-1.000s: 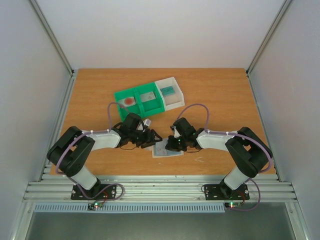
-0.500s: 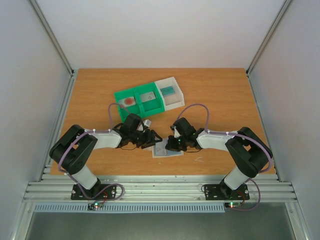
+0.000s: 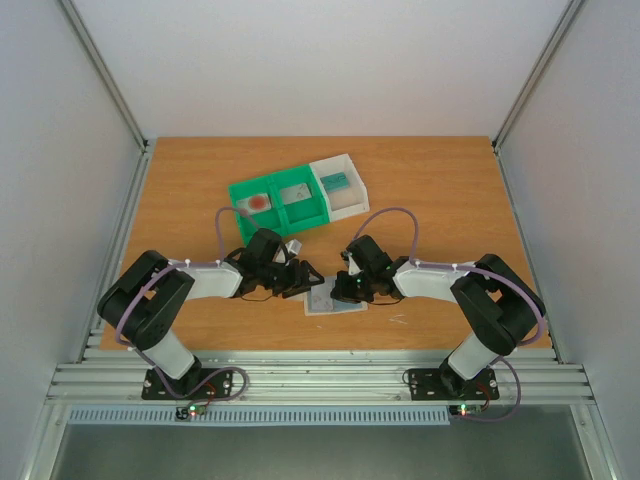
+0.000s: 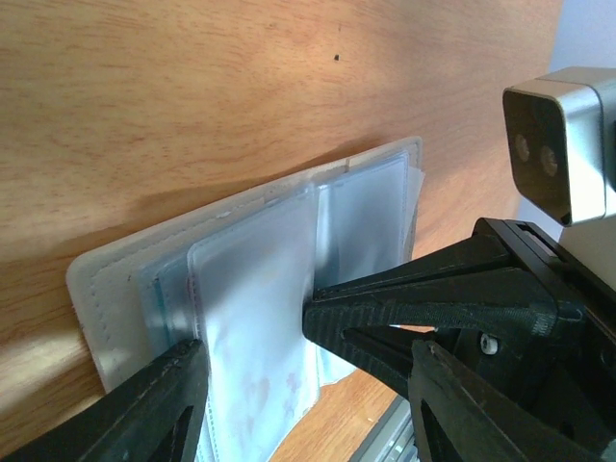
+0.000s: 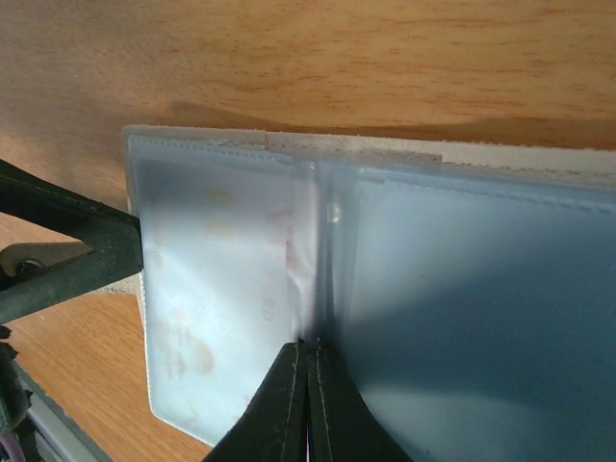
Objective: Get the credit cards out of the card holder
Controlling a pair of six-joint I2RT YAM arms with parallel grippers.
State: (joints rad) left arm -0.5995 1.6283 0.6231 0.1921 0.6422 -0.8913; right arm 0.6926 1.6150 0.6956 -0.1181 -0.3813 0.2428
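From above, the card holder (image 3: 345, 305) is half covered by the left gripper (image 3: 306, 279) and the right gripper (image 3: 337, 291). In the right wrist view it runs off the right and bottom edges. Its cloudy sleeves (image 5: 212, 279) blur what lies inside; faint reddish marks there may be a card.

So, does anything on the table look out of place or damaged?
Nothing looks damaged or spilled. Only the green tray and the white tray sit askew to the table edges, and the card holder lies open, clear sleeves fanned.
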